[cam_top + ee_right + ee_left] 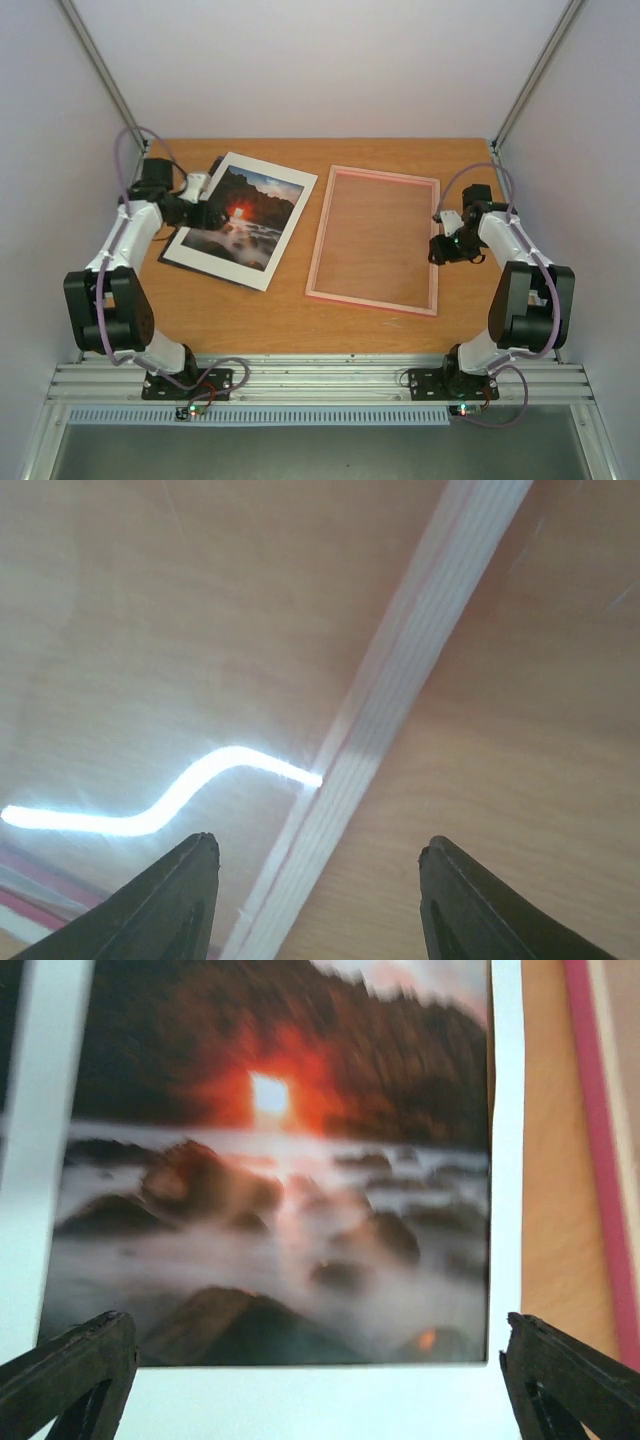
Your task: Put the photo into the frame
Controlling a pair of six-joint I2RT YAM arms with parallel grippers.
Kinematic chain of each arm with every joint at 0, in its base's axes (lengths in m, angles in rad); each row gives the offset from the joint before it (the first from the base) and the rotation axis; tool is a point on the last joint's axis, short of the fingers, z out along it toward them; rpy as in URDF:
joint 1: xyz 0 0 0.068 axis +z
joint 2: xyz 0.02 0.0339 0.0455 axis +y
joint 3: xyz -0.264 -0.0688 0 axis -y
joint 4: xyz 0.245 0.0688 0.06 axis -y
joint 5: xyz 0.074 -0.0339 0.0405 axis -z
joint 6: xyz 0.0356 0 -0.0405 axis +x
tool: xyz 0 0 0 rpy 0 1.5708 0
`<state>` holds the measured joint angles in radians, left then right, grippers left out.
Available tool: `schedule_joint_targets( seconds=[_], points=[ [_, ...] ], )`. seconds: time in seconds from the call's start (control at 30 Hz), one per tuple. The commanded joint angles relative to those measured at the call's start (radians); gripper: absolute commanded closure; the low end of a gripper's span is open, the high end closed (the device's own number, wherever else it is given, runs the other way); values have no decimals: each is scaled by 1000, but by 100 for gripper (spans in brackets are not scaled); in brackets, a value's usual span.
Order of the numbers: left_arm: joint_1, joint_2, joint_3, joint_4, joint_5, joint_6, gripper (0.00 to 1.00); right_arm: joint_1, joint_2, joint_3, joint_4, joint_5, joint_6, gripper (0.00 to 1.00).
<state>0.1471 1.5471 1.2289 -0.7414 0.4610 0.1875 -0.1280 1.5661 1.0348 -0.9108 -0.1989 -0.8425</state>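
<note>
White-bordered photo (280, 1190) beneath left end effector (315, 1345), face up.

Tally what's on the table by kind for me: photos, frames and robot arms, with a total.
photo: 1
frame: 1
robot arms: 2, the left arm and the right arm
Total: 4
</note>
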Motion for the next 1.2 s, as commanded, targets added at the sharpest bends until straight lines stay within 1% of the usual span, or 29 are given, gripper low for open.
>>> schedule_joint_targets(
  seconds=[0.0,0.1,0.17,0.3,0.47,0.57,0.7,0.8,0.97,1.17],
  points=[
    [-182,-103,-114,-45,-237,299,1,2,-59,81,-10,-100,64,44],
    [-355,-181,-249,10,-390,433,2,2,-67,116,4,-152,109,43],
    [-452,-225,-312,50,-455,467,2,2,-64,131,10,-172,132,42],
    [-621,-254,-380,65,-526,467,4,4,-51,138,19,-172,160,42],
    [-770,-262,-450,76,-563,447,10,4,-54,127,31,-173,193,42],
    [-819,-284,-509,121,-619,461,13,4,-64,114,38,-166,213,42],
    [-836,-310,-596,210,-669,520,17,4,-89,89,48,-153,215,42],
    [-856,-315,-662,314,-710,570,21,4,-103,77,51,-147,215,43],
    [-879,-275,-722,474,-746,619,28,4,-114,71,48,-131,210,43],
    [-912,-226,-767,614,-773,643,32,4,-120,72,44,-115,201,43]
  ],
)
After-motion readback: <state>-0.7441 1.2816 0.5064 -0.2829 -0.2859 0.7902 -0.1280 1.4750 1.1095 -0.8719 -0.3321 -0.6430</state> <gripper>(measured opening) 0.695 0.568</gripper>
